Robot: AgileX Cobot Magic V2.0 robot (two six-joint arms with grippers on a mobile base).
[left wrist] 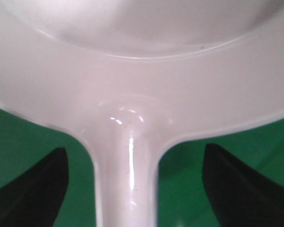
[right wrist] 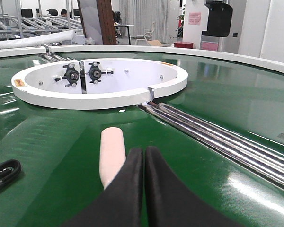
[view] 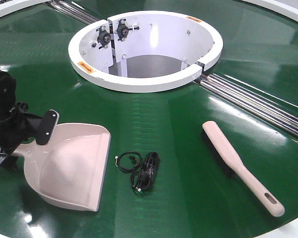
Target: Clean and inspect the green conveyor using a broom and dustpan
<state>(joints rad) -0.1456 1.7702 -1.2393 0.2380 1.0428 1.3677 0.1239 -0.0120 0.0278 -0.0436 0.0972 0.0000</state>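
The dustpan lies flat at the left of the green conveyor, with its handle pointing left. My left gripper is open and straddles the handle where it joins the pan. In the left wrist view, the handle runs between my two black fingers with green belt showing on both sides. The broom lies on the belt at the right, with its slotted handle end toward the front. My right gripper is shut and empty, well above the belt, with the broom's rounded tip just beyond its left finger.
A coiled black cable lies on the belt between dustpan and broom; it also shows in the right wrist view. The white ring opening is behind it. Metal rollers cross the belt at the right. The belt's white edge is at the front right.
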